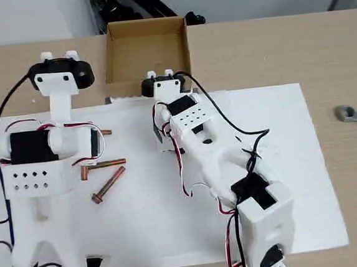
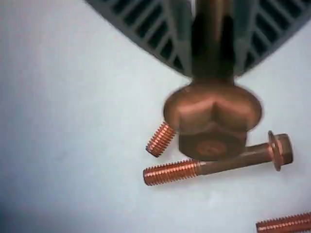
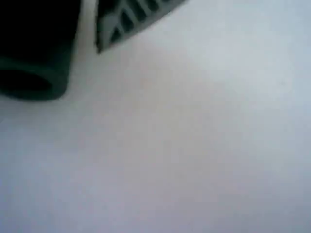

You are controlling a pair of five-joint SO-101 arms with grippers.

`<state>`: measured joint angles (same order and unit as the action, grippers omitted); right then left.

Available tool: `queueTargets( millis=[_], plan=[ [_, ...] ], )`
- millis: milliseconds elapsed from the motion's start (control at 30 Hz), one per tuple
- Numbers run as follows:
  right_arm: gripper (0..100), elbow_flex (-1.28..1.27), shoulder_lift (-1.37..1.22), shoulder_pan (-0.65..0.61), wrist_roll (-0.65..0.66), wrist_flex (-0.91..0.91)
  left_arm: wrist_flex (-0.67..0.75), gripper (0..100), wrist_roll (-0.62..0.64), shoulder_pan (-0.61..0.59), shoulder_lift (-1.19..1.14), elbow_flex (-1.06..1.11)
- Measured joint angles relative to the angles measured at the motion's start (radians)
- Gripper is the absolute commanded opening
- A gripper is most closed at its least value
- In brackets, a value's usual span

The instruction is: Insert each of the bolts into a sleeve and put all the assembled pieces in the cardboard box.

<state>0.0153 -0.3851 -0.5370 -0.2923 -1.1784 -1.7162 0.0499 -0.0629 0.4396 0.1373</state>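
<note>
My left gripper point(image 2: 212, 63) is shut on a copper bolt point(image 2: 211, 121), whose hex head faces the left wrist camera. Below it, loose bolts lie on the white paper: one whole point(image 2: 214, 162), a threaded end point(image 2: 160, 139) and another at the edge point(image 2: 284, 223). From above, two loose bolts point(image 1: 103, 165) point(image 1: 108, 184) lie beside the left arm point(image 1: 49, 151), and a short copper end point(image 1: 106, 132) pokes out by its wrist. My right gripper point(image 1: 161, 135) is low over the paper mid-table. A dark sleeve point(image 3: 29, 73) with an open bore sits right beside it. The cardboard box point(image 1: 147, 49) stands open at the back.
White paper point(image 1: 281, 162) covers the middle of the wooden table. A metal wrench point(image 1: 355, 116) lies on the bare wood at the right. The right arm point(image 1: 231, 166) slants across the paper from the front edge.
</note>
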Motion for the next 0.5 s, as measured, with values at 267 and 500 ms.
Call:
queueTargets(
  millis=[267, 500],
  plan=[
    [5.2, 0.012, -0.021, 0.003, 0.000, 0.002, 0.000, 1, 0.000, -0.002, 0.000, 0.000],
    [1.4, 0.014, -0.023, 0.011, 0.000, 0.002, 0.000, 1, 0.000, -0.002, 0.000, 0.000]
  ],
)
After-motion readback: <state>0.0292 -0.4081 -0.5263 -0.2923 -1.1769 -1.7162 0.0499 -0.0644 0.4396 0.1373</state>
